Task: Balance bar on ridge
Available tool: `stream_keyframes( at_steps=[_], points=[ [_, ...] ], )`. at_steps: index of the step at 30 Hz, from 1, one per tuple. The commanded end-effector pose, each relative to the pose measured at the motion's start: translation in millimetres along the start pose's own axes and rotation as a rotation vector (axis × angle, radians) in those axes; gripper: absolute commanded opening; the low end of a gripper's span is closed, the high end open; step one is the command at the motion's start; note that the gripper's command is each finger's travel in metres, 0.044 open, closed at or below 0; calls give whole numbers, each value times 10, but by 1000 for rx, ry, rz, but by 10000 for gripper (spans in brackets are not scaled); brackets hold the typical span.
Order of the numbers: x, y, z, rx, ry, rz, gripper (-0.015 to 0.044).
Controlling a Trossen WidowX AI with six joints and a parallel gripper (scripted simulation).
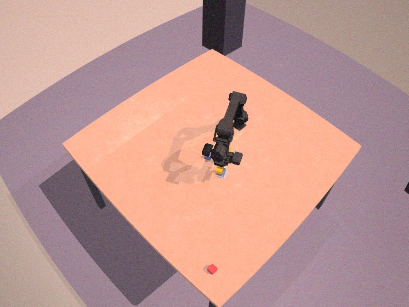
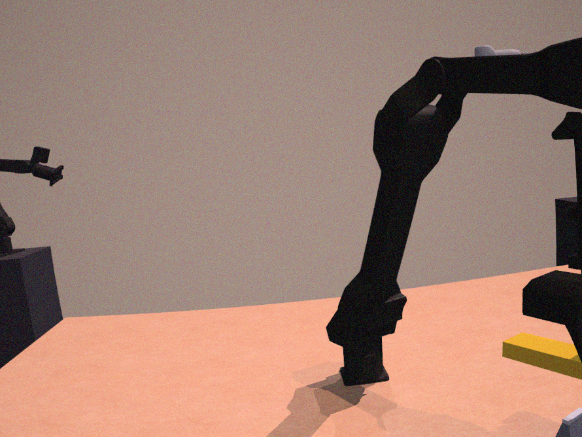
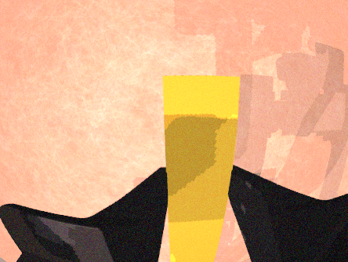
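Note:
My gripper [image 1: 220,162] is shut on the yellow bar [image 1: 218,169] and holds it above the table near the middle. In the wrist view the bar [image 3: 200,176] runs lengthwise between the two black fingers. The small grey ridge [image 1: 224,173] stands right under the bar's near end in the overhead view; I cannot tell whether they touch. In the side view the bar's end [image 2: 540,352] shows at the right edge, clear of the table, with a corner of the ridge [image 2: 570,422] below it. The ridge is hidden in the wrist view.
A small purple cube [image 1: 207,157] sits partly hidden beside the gripper, on the left in the overhead view. A red cube [image 1: 212,268] lies near the table's front corner. The arm's base [image 2: 364,362] stands behind the gripper. A dark pillar [image 1: 224,24] stands beyond the far corner.

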State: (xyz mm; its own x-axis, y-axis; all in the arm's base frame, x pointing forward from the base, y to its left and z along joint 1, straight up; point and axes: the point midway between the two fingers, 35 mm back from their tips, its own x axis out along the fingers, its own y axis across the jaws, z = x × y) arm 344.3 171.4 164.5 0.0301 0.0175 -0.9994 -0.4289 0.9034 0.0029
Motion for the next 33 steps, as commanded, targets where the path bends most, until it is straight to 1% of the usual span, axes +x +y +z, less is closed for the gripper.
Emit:
stream_keyframes(
  at_steps=[1, 27, 33],
  points=[
    [2, 19, 19, 9, -3, -2, 0],
    [401, 23, 20, 9, -4, -2, 0],
    [420, 21, 20, 9, -4, -2, 0]
  ],
)
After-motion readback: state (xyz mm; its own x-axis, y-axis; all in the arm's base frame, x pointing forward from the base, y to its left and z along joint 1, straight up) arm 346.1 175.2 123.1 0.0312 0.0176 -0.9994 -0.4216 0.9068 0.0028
